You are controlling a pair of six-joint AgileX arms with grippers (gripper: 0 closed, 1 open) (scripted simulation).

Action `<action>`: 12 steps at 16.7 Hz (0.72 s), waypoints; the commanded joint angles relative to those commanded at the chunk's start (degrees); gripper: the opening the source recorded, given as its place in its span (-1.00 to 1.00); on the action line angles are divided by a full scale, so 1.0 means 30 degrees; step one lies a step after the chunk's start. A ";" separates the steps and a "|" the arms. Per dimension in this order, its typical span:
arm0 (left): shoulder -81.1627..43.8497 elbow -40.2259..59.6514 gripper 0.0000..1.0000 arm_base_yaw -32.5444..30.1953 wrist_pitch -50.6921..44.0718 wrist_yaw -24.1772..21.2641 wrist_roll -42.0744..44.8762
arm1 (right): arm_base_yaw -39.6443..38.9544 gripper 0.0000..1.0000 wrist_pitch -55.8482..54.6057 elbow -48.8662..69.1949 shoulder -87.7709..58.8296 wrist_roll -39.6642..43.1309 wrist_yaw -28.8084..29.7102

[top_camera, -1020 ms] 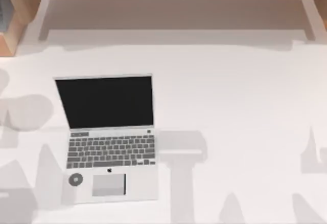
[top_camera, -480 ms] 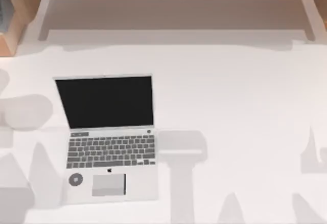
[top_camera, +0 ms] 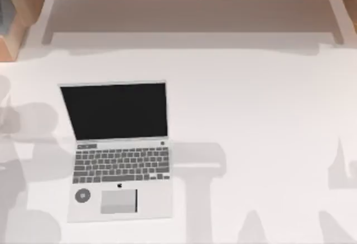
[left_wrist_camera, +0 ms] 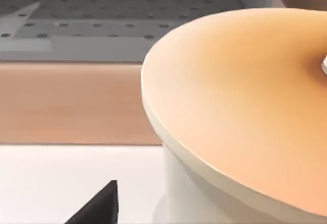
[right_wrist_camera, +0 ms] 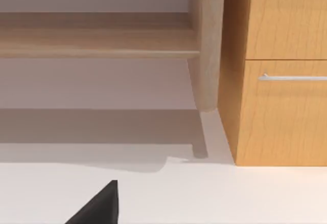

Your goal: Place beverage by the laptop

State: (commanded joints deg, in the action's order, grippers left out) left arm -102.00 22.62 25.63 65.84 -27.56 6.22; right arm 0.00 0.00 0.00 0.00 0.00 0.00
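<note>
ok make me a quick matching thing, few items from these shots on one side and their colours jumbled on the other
Things:
1. laptop screen
2. beverage top
3. laptop keyboard
4. drawer handle

Colours:
A. orange
B. silver metal
C. black
D. grey

Right pairs: 1-C, 2-A, 3-D, 4-B

The laptop lies open at the top view's left side of the white table. The beverage sits close up in the left wrist view. The handle is on the wooden cabinet in the right wrist view.
</note>
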 joint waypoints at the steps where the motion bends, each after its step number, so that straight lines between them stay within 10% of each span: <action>1: -0.0471 0.0396 1.00 -0.0314 0.0163 0.0296 -0.0082 | 0.0000 1.00 0.0000 0.0000 0.0000 0.0000 0.0000; 6: -0.0790 0.0689 1.00 -0.0553 0.0277 0.0523 -0.0146 | 0.0000 1.00 0.0000 0.0000 0.0000 0.0000 0.0000; 12: -0.0790 0.0689 0.10 -0.0553 0.0277 0.0523 -0.0146 | 0.0000 1.00 0.0000 0.0000 0.0000 0.0000 0.0000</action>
State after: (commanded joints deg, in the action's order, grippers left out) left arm -104.37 24.68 23.97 66.67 -25.99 5.78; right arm 0.00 0.00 0.00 0.00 0.00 0.00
